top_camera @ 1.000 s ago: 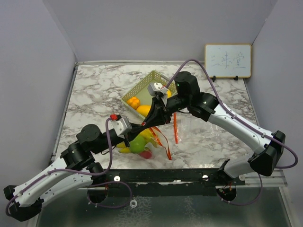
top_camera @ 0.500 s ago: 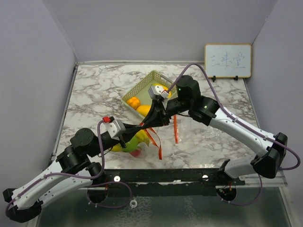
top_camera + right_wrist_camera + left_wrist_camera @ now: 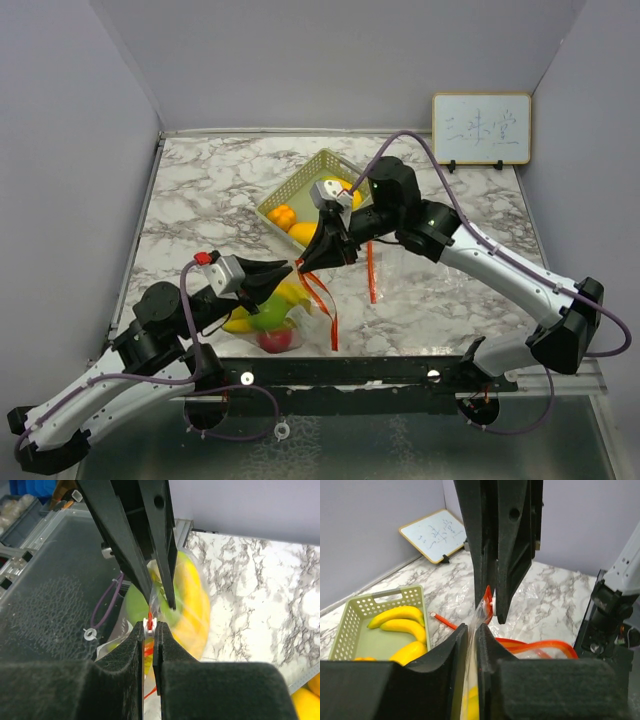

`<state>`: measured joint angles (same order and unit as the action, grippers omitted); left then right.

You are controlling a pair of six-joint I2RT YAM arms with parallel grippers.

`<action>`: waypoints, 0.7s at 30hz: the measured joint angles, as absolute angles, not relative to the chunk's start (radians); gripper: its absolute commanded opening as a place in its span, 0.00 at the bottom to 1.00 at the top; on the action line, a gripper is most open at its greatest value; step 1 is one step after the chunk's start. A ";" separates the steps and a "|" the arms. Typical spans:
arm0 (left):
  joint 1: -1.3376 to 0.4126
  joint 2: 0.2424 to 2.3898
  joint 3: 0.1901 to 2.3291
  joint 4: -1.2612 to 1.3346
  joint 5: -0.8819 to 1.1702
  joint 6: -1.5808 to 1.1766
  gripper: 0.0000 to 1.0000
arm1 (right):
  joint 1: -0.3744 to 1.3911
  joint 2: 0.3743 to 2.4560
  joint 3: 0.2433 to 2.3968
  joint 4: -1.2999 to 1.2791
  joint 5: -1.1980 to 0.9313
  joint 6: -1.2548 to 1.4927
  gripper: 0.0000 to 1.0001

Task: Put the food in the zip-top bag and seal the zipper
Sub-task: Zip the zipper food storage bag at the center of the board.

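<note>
One pincer [image 3: 283, 268] [image 3: 305, 264] on zip-top bag [image 3: 303, 318] top edge

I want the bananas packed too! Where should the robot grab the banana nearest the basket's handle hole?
Probably the middle of that yellow toy banana, coming down from above. It lies flat in the pale green mesh basket, whose walls block the sides, and a second banana lies close alongside, so pinch across its narrow width.

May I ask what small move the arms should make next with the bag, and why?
Probably lower the zip-top bag onto the table so the right gripper can let go. Left gripper is open and right gripper alone pinches its top edge, its orange zipper hangs in an open loop, and bananas lie in the basket.
</note>
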<state>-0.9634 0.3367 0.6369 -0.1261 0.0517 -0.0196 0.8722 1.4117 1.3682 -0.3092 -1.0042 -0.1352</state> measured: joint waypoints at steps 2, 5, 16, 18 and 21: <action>-0.961 0.345 0.637 -0.110 0.041 -0.019 0.31 | 0.859 1.414 1.377 -0.340 -1.019 -0.132 0.02; -0.956 0.372 0.661 -0.072 0.041 -0.012 0.35 | 0.844 1.433 1.410 -0.401 -1.039 -0.133 0.02; -0.955 0.582 0.833 -0.171 0.186 0.064 0.49 | 0.842 1.479 1.501 -0.624 -1.050 -0.205 0.02; -0.955 0.601 0.864 -0.223 0.220 0.089 0.51 | 0.842 1.478 1.520 -0.660 -1.040 -0.227 0.02; -0.955 0.606 0.894 -0.286 0.259 0.121 0.55 | 0.842 1.467 1.526 -0.704 -1.017 -0.252 0.02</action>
<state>-0.9546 0.6060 0.8936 -0.2863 0.2592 0.1207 0.8425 1.4670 1.5261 -0.7040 -1.0168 -0.2520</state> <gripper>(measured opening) 0.514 0.070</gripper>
